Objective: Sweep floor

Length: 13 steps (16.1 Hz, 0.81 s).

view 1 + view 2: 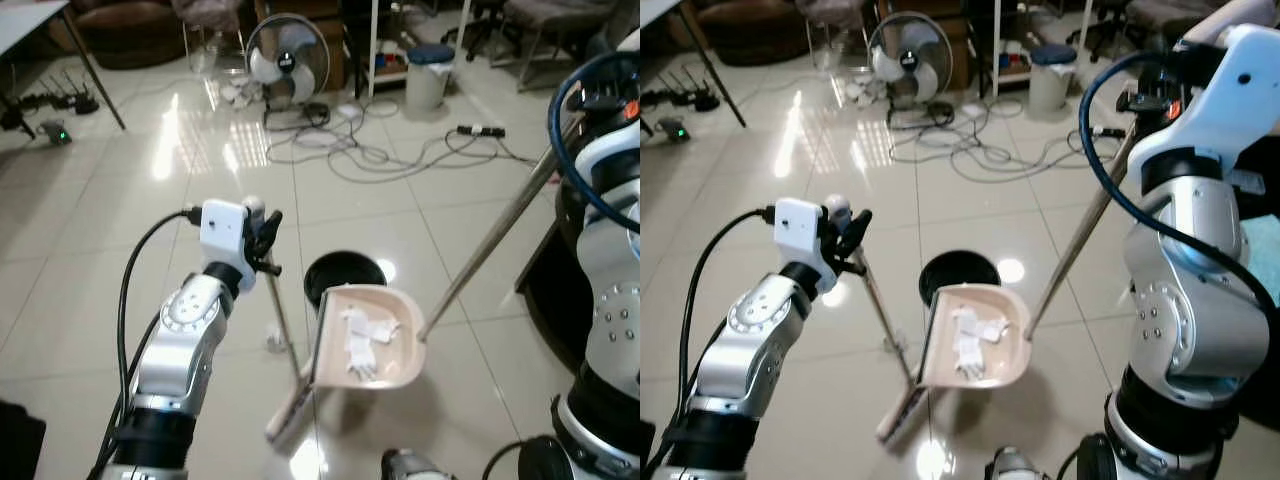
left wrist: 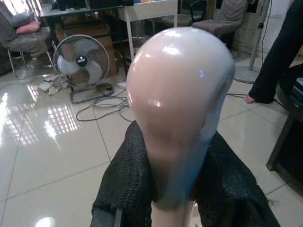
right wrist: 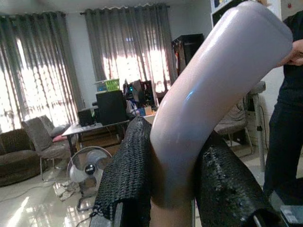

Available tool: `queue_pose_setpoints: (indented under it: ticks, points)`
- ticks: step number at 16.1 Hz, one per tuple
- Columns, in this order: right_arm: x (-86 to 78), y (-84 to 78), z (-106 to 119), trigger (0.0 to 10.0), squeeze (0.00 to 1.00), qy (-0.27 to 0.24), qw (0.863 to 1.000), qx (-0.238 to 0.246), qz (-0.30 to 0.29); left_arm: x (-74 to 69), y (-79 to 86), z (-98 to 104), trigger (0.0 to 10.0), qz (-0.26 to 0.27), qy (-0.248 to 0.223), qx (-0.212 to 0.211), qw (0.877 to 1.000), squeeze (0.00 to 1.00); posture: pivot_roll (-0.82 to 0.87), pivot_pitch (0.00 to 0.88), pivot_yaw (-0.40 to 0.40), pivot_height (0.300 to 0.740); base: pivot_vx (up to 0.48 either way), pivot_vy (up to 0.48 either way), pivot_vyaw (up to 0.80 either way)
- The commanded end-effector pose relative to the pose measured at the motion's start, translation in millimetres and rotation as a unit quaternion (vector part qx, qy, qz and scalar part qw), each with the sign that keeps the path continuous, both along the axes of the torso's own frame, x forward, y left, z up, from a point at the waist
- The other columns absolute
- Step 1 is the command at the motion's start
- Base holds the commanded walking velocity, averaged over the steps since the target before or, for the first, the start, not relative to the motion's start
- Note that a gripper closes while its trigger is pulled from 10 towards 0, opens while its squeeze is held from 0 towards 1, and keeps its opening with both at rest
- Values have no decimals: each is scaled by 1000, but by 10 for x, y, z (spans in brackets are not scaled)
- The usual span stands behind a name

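My left gripper (image 1: 264,232) is shut on the top of a pale broom handle (image 1: 282,320), whose head (image 1: 288,412) rests on the tiled floor. In the left wrist view the rounded handle end (image 2: 177,109) sits between the black fingers (image 2: 125,184). My right gripper (image 3: 173,179) is shut on the curved grip (image 3: 208,90) of the dustpan's long pole (image 1: 490,245). The beige dustpan (image 1: 392,375) is lifted and tilted beside a black round bin (image 1: 343,272). White paper scraps (image 1: 362,338) lie in the pan. A small white scrap (image 1: 273,338) lies on the floor near the broom.
A standing fan (image 1: 288,62), loose cables (image 1: 370,150) and a power strip (image 1: 480,130) lie across the floor behind. A white pail with a blue lid (image 1: 430,75) stands at the back. Dark furniture (image 1: 545,290) is at the right. A person (image 2: 284,52) stands nearby.
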State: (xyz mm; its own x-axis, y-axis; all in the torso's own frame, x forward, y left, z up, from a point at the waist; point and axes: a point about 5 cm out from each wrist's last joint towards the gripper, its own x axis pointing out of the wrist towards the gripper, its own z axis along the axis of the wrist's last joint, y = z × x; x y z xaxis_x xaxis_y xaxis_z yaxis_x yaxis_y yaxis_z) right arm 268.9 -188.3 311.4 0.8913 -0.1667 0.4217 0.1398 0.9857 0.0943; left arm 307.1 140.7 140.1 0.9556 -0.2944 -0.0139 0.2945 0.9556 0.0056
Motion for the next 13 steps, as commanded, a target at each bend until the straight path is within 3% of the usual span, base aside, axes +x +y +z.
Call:
queue_pose_setpoints:
  ticks: [1, 13]
  points:
    - [-29, 44, 82, 10000, 0, -21, 1000, -3, 14, 9, 77, 89, 10000, 17, -24, 7, 1000, 0, -102, 70, 76, 740, 315, 0, 0]
    - [-11, 44, 75, 10000, 0, -22, 1000, 3, 14, 61, 127, 137, 10000, 27, -37, 12, 999, 0, -92, 66, 77, 740, 373, 0, 0]
